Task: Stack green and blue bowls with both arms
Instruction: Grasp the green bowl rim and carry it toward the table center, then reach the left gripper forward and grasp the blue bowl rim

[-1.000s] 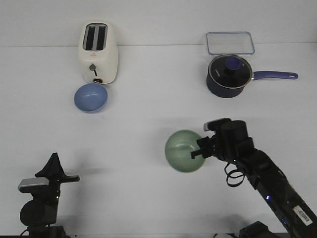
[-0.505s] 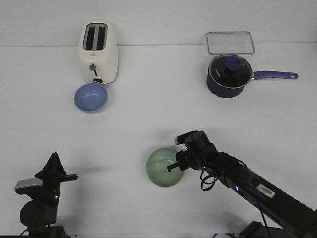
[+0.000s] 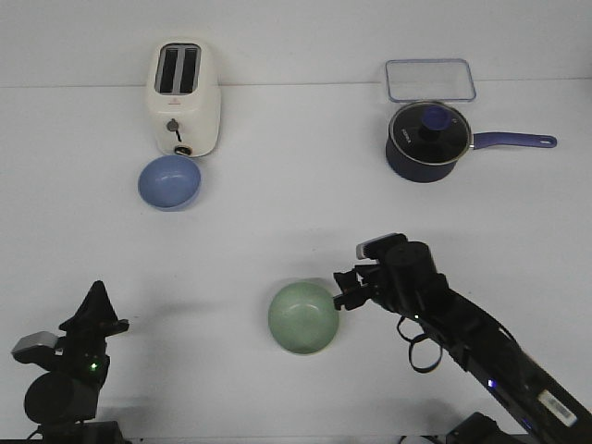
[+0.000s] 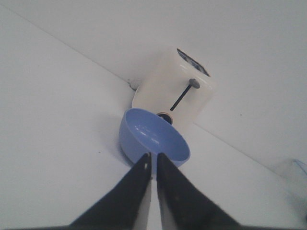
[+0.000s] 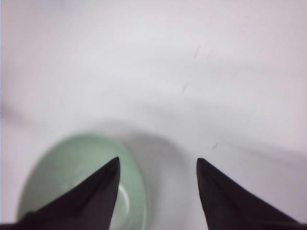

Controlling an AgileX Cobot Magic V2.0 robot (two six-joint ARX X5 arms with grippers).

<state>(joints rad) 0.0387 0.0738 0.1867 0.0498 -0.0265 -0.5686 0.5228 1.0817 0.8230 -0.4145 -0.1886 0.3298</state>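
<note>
The pale green bowl (image 3: 302,318) sits upright on the white table, front of centre. My right gripper (image 3: 345,290) is open and empty, just right of the bowl's rim. In the right wrist view the green bowl (image 5: 72,184) lies under one finger, and the gripper (image 5: 158,165) gapes wide over the bare table. The blue bowl (image 3: 169,181) sits in front of the toaster at the far left. My left gripper (image 3: 96,298) is shut and empty at the front left, far from the blue bowl (image 4: 153,136), which it points at; its tips (image 4: 153,158) nearly touch.
A cream toaster (image 3: 185,98) stands right behind the blue bowl and touches or nearly touches it. A dark navy saucepan (image 3: 427,141) with a glass lid and a clear flat container (image 3: 430,80) stand at the far right.
My right gripper carried the green bowl to the left and down onto the table, let go of it, and drew back a little to the right. My left arm rose slightly.
</note>
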